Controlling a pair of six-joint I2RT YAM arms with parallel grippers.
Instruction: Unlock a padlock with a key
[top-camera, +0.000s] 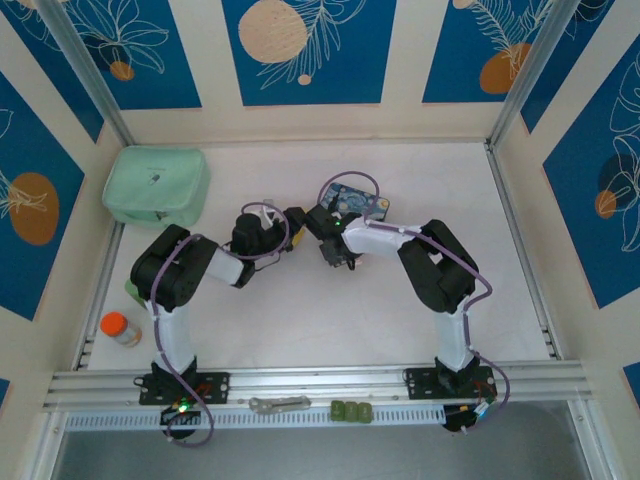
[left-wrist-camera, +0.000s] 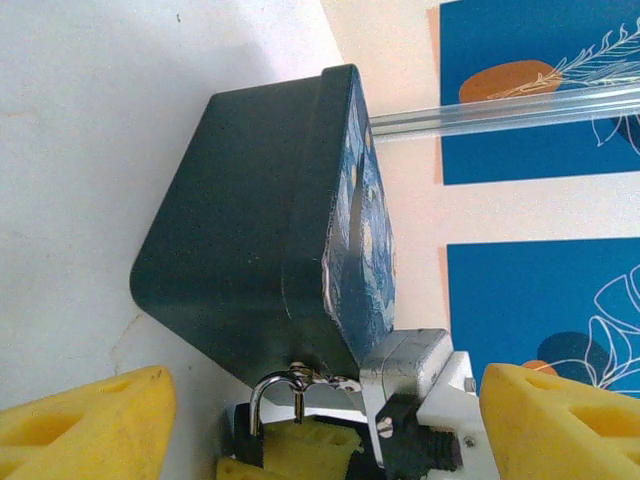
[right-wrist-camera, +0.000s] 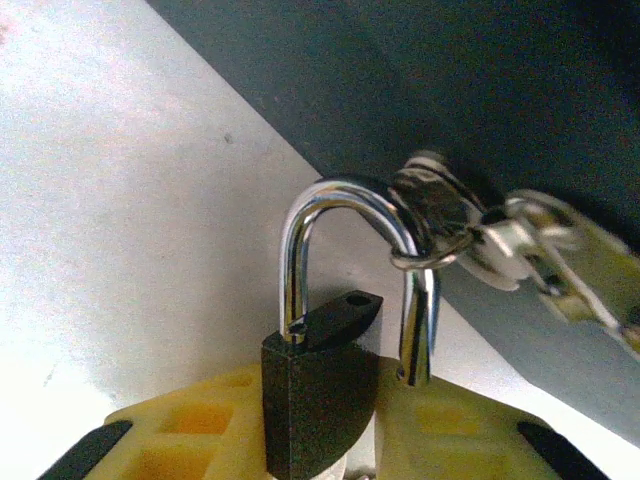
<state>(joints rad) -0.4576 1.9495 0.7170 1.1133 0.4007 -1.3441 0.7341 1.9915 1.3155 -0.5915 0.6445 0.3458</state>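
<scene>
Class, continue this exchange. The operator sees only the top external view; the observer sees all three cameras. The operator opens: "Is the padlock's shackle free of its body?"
Observer: In the right wrist view, on the padlock, one shackle leg sits outside the black body, beside an empty hole.
Operator: What holds it?
Observer: The right gripper has its yellow fingers gripping the body.
Operator: And the left gripper?
Observer: Its fingers stand wide apart, facing the painted tin.
</scene>
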